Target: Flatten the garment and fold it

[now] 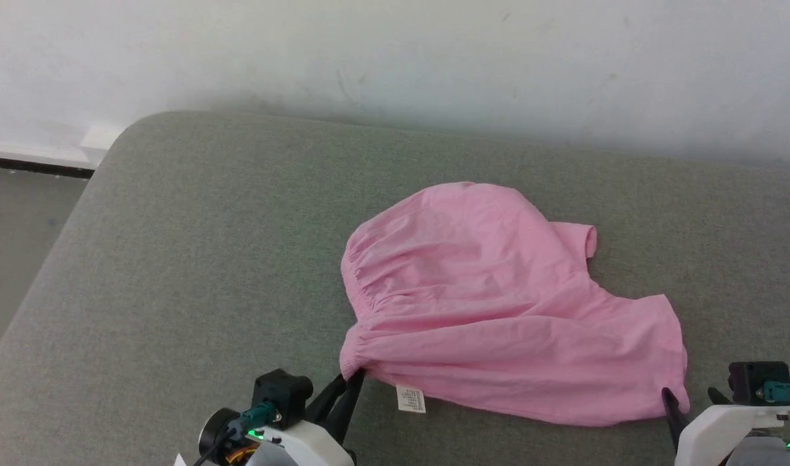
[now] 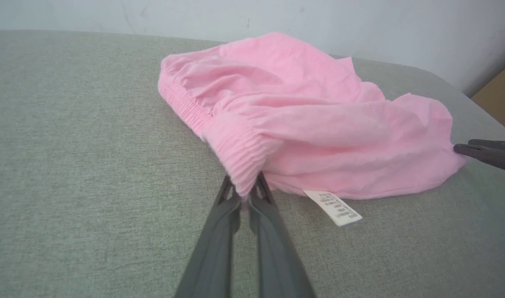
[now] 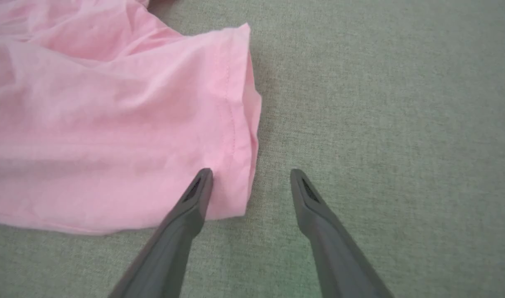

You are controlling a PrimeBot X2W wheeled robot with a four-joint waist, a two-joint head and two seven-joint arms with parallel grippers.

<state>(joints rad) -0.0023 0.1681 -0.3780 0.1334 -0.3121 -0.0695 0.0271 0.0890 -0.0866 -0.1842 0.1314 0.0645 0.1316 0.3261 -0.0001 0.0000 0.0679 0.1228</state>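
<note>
Two corners matter on the garment, crumpled on the grey cushion: left gripper pinches the waistband left of the white label; right gripper, fingers spread astride the hem, should close before both pull apart.

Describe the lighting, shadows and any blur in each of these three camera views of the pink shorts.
Head view: soft, even light, no glare, the garment sharp, dim shadow along the wall's foot. Left wrist view: label print too blurred to read. Right wrist view: slightly soft overall, a thin shadow on the cushion beside the hem.
</note>
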